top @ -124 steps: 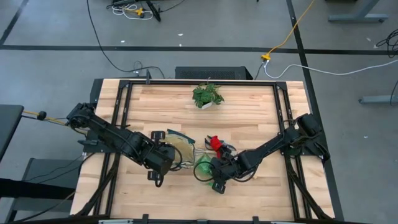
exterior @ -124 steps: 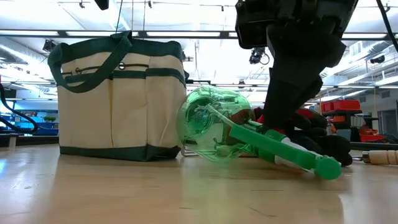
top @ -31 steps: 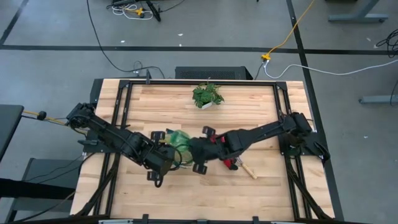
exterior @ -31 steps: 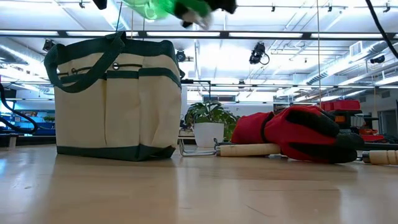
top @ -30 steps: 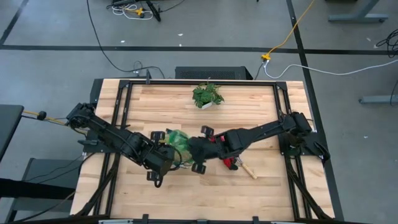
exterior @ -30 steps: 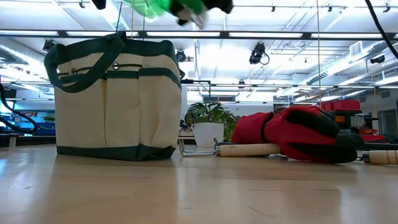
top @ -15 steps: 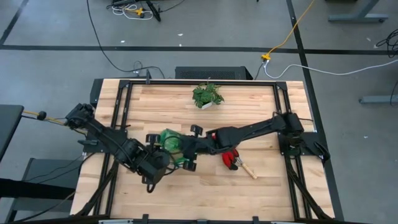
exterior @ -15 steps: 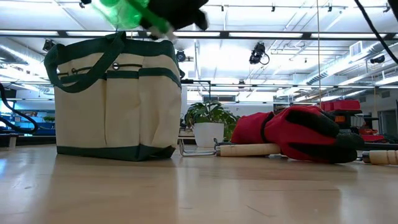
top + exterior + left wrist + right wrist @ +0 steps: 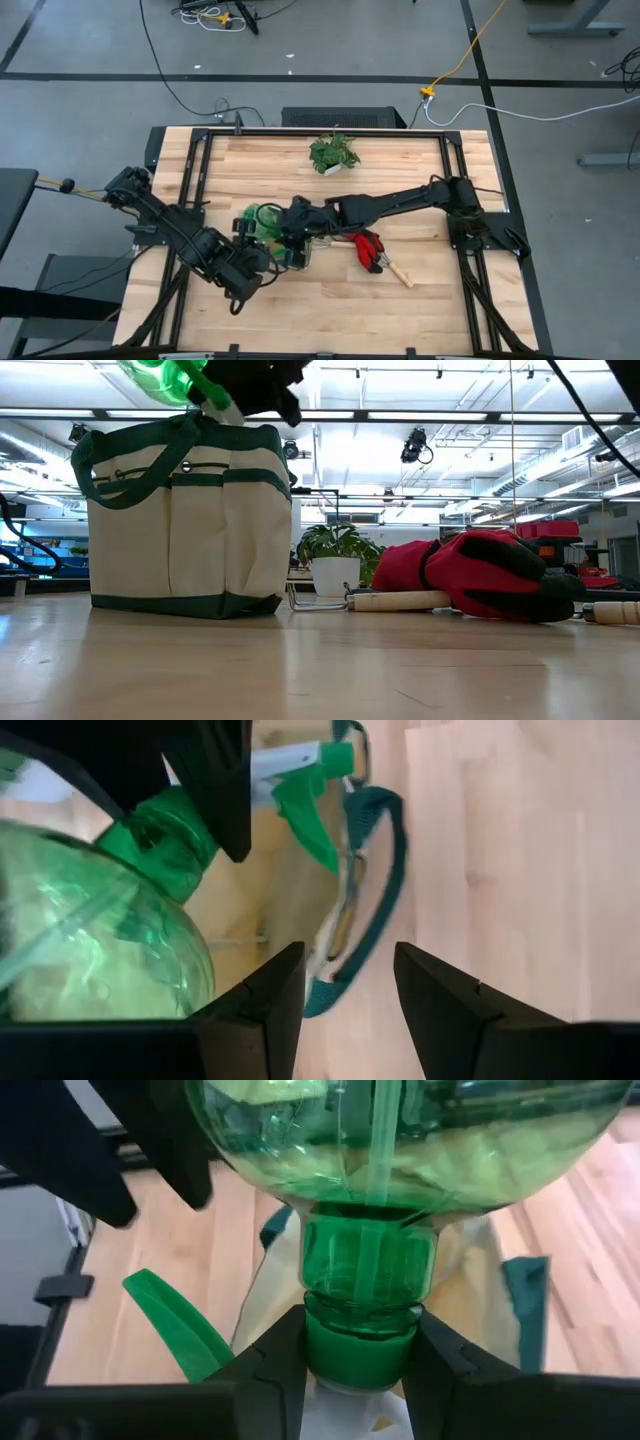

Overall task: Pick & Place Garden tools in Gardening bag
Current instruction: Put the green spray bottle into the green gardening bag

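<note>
Covering most of the cream, green-trimmed fabric gardening bag (image 9: 262,238), the green translucent spray bottle (image 9: 262,219) is clamped at its neck by the right gripper (image 9: 355,1342). Bottle's long axis runs 11-to-5, round body toward 11. Left gripper (image 9: 345,985) spread apart, empty.

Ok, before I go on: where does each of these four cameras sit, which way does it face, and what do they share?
High: overhead, straight down; both arms, green spray bottle.
Low: table height, level across; gardening bag, red gloves, potted plant.
Left wrist: past the left gripper fingers at bag and bottle.
Right wrist: on the right gripper, clamped on the bottle neck above the bag.
Shared: all four show the bottle.
</note>
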### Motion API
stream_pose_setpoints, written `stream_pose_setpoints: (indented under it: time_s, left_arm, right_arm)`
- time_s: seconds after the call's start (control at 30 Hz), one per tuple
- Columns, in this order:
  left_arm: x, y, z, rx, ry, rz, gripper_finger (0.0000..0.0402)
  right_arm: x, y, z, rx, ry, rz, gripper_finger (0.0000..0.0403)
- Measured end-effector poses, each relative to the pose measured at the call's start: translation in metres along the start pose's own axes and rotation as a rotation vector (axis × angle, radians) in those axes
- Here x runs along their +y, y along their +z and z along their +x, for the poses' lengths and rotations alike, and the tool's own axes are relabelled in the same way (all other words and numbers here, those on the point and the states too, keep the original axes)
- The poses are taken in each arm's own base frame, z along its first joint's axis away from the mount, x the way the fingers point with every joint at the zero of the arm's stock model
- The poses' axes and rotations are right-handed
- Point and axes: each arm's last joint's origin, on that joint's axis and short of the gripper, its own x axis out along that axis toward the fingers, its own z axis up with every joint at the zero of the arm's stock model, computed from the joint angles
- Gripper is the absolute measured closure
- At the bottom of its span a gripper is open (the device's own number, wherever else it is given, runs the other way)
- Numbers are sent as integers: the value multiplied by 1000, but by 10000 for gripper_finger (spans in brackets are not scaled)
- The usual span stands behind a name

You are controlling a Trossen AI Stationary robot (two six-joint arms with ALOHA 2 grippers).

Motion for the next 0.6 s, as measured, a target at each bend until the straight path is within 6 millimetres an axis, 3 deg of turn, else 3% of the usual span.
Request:
stream_pose_setpoints:
  time_s: [0.27, 0.6]
  left_arm:
    - [0, -1, 0, 10, -1, -3, 239]
    - [1, -2, 0, 20, 9, -12, 239]
  right_arm:
    - [1, -12, 17, 71, 72, 10, 288]
    - [-4, -15, 13, 144, 129, 44, 288]
